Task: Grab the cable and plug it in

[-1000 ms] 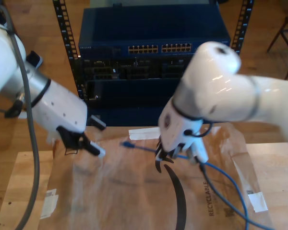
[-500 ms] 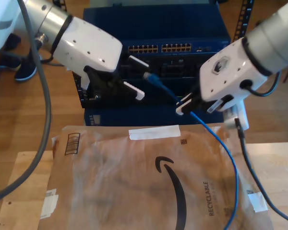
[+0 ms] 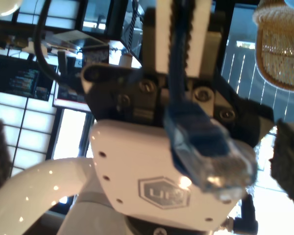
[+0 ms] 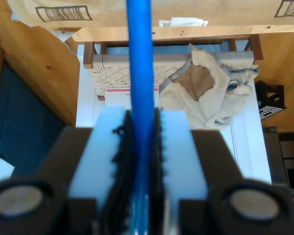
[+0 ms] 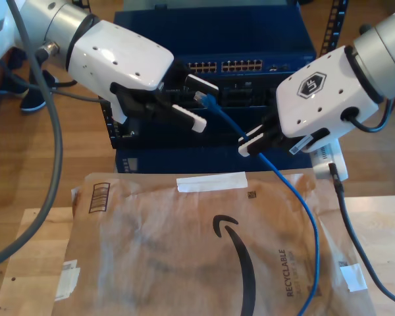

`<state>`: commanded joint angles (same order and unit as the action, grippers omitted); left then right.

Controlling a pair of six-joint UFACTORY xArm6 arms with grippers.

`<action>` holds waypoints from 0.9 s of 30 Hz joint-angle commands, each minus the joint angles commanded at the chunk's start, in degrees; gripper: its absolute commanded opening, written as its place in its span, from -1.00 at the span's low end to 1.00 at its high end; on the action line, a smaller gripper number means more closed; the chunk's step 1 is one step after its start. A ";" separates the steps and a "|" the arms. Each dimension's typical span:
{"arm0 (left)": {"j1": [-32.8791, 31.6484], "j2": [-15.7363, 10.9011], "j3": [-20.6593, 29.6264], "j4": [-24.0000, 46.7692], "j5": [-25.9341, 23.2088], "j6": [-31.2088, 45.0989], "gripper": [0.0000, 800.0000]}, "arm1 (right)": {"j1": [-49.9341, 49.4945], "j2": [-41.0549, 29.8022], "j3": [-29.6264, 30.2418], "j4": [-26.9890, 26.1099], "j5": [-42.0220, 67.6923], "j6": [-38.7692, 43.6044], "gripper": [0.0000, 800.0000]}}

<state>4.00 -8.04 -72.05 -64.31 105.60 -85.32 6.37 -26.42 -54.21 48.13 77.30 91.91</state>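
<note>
Where it crosses the centre of the exterior view, the cable (image 5: 296, 191) is clamped between the closed pads (image 4: 181, 147) of my second gripper (image 5: 250, 141). Its plug (image 5: 206, 100) is seen between the spread fingers of my first gripper (image 5: 207, 106), upper left of centre; contact cannot be judged.

Cable (image 5: 296, 191) runs off the exterior view's bottom edge; my second gripper (image 4: 142, 147) jaws hide the clamped section.
</note>
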 joint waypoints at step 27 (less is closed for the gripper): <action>4.22 0.97 1.23 -3.78 0.00 -3.52 -0.07 | -0.09 -0.09 0.09 0.09 -0.18 -0.09 -0.97</action>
<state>8.22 -7.08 -70.82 -68.09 105.60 -88.84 6.29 -26.51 -54.12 48.22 77.12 91.82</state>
